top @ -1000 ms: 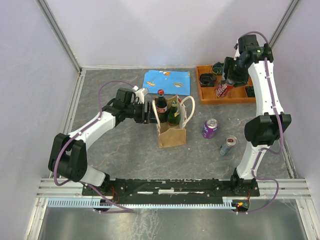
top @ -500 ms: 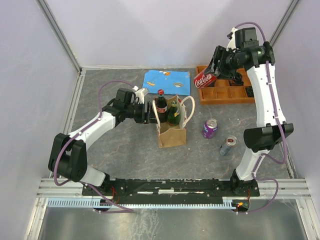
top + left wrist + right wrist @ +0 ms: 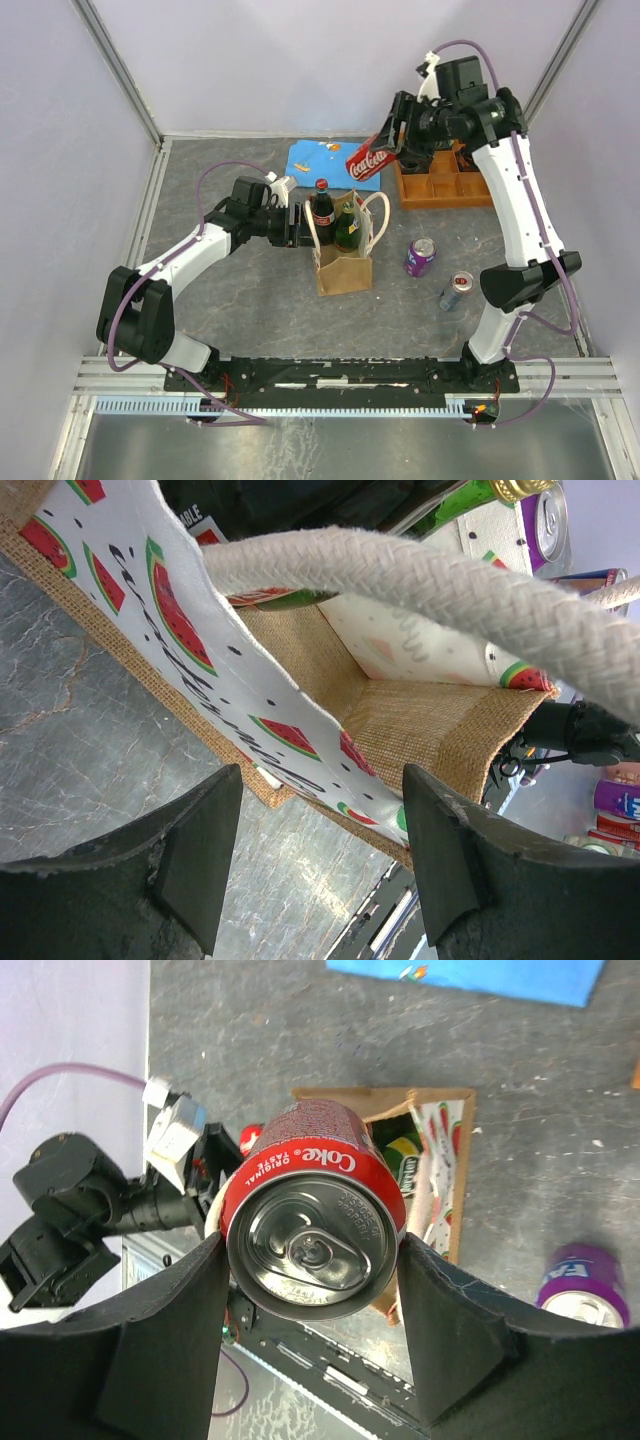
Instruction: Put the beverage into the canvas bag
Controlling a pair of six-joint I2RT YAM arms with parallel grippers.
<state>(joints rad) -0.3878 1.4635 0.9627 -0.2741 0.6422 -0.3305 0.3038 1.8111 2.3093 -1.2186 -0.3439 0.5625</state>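
in the top view both arm bases sit at the bottom edge. the left arm runs from the lower left up and to the right, low over the table (image 3: 250, 300), elbow bent and forearm nearly level. the left gripper (image 3: 297, 226) sits against the left side of the bag (image 3: 344, 270). in the left wrist view that gripper (image 3: 322, 780) has its fingers (image 3: 190, 850) spread wide with nothing between them. the bag's watermelon-printed wall lies just past the tips, and a rope handle (image 3: 420, 580) crosses the top of the frame.

the bag stands upright in the middle of the top view with its mouth open. a brown bottle (image 3: 322, 208) with a red cap and a green bottle (image 3: 347, 228) stand inside it. right of the bag is a purple can (image 3: 420, 256), and a silver can (image 3: 457, 291) sits lower right of that, nearer the bases.

the right arm climbs steeply from the lower right base along the right side of the frame. it folds at the top and reaches leftward, high off the table. the right gripper (image 3: 392, 145) is clamped on the coke can (image 3: 367, 161), which hangs tilted in the air in the upper middle. there it overlaps the right edge of the blue cloth (image 3: 333, 162), left of the wooden tray (image 3: 450, 202). the can is beyond the bag and not in it.

in the right wrist view the dark pads press both sides of the can, and its pull-tab top faces the camera. the open bag shows past it on the table below.
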